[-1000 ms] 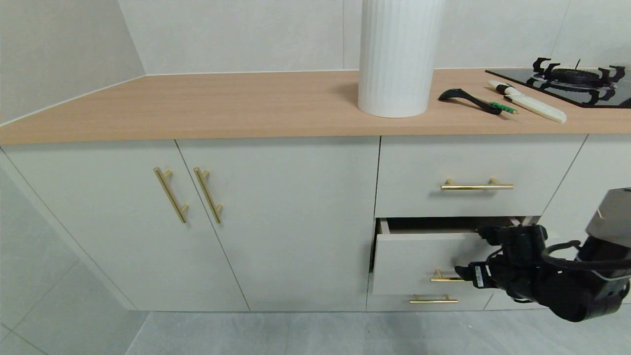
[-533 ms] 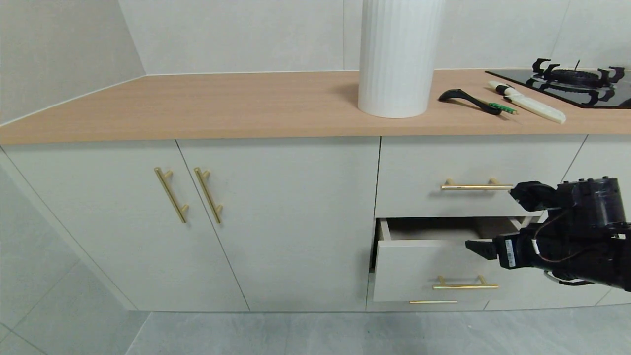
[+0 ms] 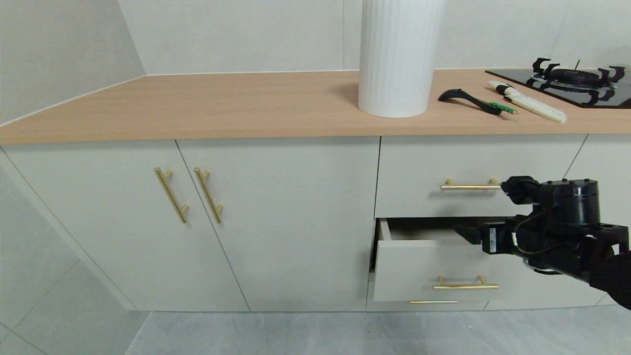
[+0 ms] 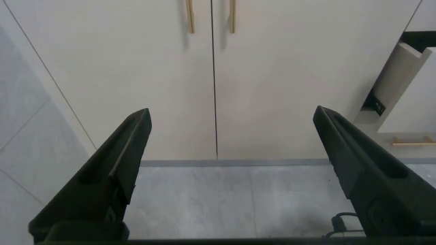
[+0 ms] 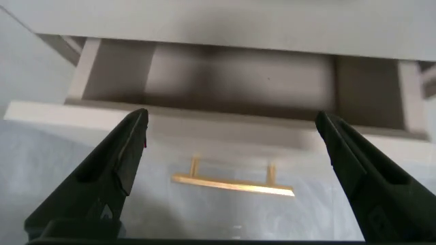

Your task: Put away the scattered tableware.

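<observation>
Wooden bench (image 3: 222,106) runs along tiled wall. On it: tall white ribbed cylinder (image 3: 397,59), upright, near front edge. Right of it black ladle (image 3: 468,100), green piece at handle end, just beside white knife (image 3: 530,103). Black hob (image 3: 577,84) at far right.

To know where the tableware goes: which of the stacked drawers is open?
The middle drawer, pulled out, its inside showing; the top drawer and bottom drawer are shut.
</observation>
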Motion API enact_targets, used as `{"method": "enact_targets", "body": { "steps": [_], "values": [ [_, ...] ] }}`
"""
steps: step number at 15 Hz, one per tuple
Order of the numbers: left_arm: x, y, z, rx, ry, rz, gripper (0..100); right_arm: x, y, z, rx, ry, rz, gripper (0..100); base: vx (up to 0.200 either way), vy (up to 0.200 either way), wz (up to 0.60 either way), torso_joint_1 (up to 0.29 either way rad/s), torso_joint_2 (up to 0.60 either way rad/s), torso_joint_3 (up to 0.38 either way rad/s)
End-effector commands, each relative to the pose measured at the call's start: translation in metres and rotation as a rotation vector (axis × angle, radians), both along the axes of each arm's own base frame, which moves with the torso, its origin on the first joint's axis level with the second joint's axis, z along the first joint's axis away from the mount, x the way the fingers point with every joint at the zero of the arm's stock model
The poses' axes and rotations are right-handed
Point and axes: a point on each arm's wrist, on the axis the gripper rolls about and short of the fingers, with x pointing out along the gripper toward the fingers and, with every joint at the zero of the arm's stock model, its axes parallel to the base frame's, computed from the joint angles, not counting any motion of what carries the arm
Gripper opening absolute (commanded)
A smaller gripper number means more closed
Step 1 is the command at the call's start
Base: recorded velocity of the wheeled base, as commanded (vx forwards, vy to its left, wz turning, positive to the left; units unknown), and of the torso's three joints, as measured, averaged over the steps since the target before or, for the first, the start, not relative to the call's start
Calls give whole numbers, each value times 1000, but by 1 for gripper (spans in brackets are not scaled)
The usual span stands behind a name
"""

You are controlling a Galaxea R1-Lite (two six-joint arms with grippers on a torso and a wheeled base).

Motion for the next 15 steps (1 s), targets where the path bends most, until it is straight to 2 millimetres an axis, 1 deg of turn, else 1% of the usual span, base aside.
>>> {"method": "enact_targets", "body": {
  "steps": [1, 2, 3, 8, 12, 15],
  "values": [
    [0, 0, 0, 0, 0, 0, 100, 15, 9, -29, -11, 34, -29, 100, 0, 0, 0, 0, 0, 0],
    [0, 0, 0, 0, 0, 0, 100, 19, 10, -32, -7, 19, -52, 100, 0, 0, 0, 0, 0, 0],
    [0, 0, 0, 0, 0, 0, 100, 24, 15, -40, -6, -7, -68, 100, 0, 0, 0, 0, 0, 0],
    [0, 0, 0, -1, 0, 0, 100, 34, 18, -56, -8, -19, -78, 100, 0, 0, 0, 0, 0, 0],
    [0, 0, 0, 0, 0, 0, 100, 36, 18, -62, -12, -29, -84, 100, 0, 0, 0, 0, 0, 0],
    [0, 0, 0, 0, 0, 0, 100, 30, 17, -64, -27, -9, -76, 100, 0, 0, 0, 0, 0, 0]
  ]
}}
